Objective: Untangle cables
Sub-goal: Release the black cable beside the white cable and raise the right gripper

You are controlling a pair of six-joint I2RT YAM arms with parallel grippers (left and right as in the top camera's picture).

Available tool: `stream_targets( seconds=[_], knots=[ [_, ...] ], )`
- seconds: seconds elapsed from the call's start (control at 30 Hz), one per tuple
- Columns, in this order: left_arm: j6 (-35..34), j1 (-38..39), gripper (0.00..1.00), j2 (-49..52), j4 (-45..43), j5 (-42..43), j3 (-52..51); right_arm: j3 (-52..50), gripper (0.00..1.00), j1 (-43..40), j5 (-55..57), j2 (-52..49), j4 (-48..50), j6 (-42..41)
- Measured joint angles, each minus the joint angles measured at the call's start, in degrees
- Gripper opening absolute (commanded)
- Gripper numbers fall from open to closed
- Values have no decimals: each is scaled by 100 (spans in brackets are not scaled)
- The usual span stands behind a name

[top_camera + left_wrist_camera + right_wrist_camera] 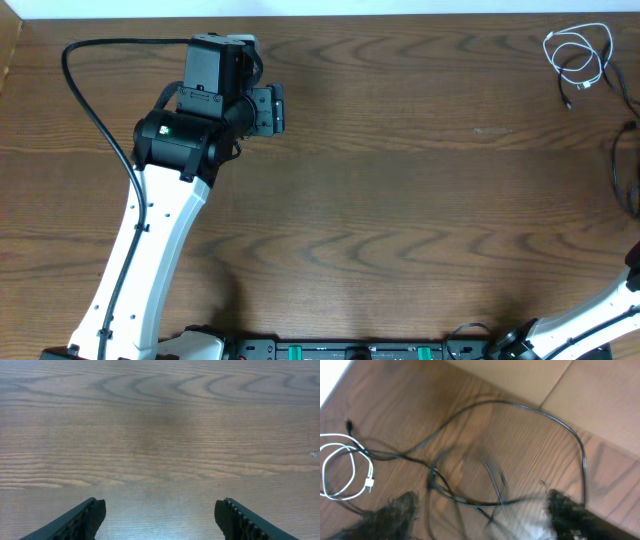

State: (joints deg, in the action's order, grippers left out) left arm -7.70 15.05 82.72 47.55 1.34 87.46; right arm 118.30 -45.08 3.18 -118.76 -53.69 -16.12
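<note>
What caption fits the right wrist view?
Open jaws over a looping black cable, coiled white cable at frame left, on wooden table.

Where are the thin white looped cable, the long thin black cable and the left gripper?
Thin white looped cable (369,483): right wrist view, its small end plug.
Long thin black cable (520,405): right wrist view, top of its wide arc.
Left gripper (160,510): left wrist view, midway between its open fingertips.

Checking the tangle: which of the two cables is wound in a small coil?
The white cable, lying in small overlapping loops; the black cable sprawls in one wide, loose loop.
</note>
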Motion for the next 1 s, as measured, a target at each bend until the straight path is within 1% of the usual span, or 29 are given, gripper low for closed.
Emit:
stream_targets(
  seconds=[0.03, 0.1, 0.2, 0.37, 0.5, 0.63, 0.73, 0.77, 0.83, 0.87, 0.93, 1.0],
  knots=[
    [2, 0, 75, 0, -2, 0, 0, -15, 94, 0, -15, -20, -24, -4],
    [0, 0, 75, 0, -2, -2, 0, -17, 99, 0, -160, 24, -15, -9],
    [0, 0, 75, 0, 0, -2, 0, -20, 99, 4, -503, 175, -28, 44],
    [0, 0, 75, 0, -2, -2, 0, -17, 99, 120, -1381, 691, -155, 330],
    [2, 0, 76, 0, -2, -2, 0, -17, 99, 531, -1908, 1309, -236, 612],
    [13, 0, 76, -70, -2, -2, 0, -11, 99, 1239, -2214, 1893, -413, 846],
    [24, 0, 77, -369, -7, -2, 0, -4, 99, 1751, -2343, 2170, -579, 979],
    [24, 0, 80, -514, -13, -2, 0, 0, 99, 1899, -2356, 2240, -671, 1012],
    [31, 0, 81, -876, -20, -2, 0, 4, 99, 2157, -2389, 2323, -876, 1058],
    [33, 0, 91, -1062, -15, -2, 0, 7, 99, 2284, -2398, 2347, -992, 1075],
    [7, 0, 95, -1401, 2, 2, 0, 7, 99, 2549, -2415, 2363, -1248, 1110],
    [26, 0, 96, -1641, 44, -4, 0, 7, 99, 2813, -2420, 2363, -1547, 1202]
  ],
)
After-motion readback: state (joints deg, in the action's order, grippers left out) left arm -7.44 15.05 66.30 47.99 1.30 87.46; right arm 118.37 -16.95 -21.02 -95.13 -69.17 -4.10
